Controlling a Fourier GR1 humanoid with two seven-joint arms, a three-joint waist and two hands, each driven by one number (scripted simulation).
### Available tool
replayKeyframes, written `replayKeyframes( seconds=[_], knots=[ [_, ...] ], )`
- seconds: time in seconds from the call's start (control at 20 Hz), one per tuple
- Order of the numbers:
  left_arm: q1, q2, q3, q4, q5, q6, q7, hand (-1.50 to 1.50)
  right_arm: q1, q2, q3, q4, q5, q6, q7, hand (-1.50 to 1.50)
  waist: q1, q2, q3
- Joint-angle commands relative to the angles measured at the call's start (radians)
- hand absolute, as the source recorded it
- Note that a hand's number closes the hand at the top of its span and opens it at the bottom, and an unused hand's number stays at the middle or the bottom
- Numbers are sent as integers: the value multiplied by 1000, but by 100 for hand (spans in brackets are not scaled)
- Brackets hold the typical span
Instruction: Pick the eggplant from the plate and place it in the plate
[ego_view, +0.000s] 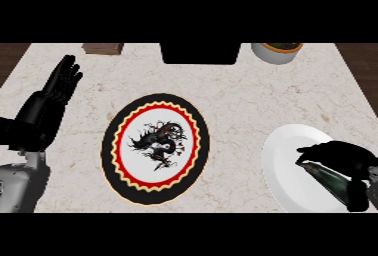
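Marble counter (244, 95); two plates: patterned (118, 150), white (284, 165); right robot hand (336, 157) curled round one eggplant (328, 180); left robot hand (55, 90) spread

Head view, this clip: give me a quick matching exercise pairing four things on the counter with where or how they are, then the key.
Things:
1. eggplant
2. patterned plate
3. left hand
4. white pot

Places or states:
A. at the counter's far edge, right of the black box
B. open, fingers up, at the view's left
C. on the white plate, under the curled right hand
D. middle of the counter, nothing on it

Pairs: 1-C, 2-D, 3-B, 4-A
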Motion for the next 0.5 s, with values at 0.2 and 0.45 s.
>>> replayKeyframes(
  seconds=[0.2,0.45],
  knots=[
    [30,-10,12,-26,-14,-8,-8,0,54,34,-82,-9,23,-243,-88,150,-3,14,21],
    [31,-6,17,-54,-5,-1,27,0,3,123,-298,50,3,-389,222,150,-6,8,23]
  ],
)
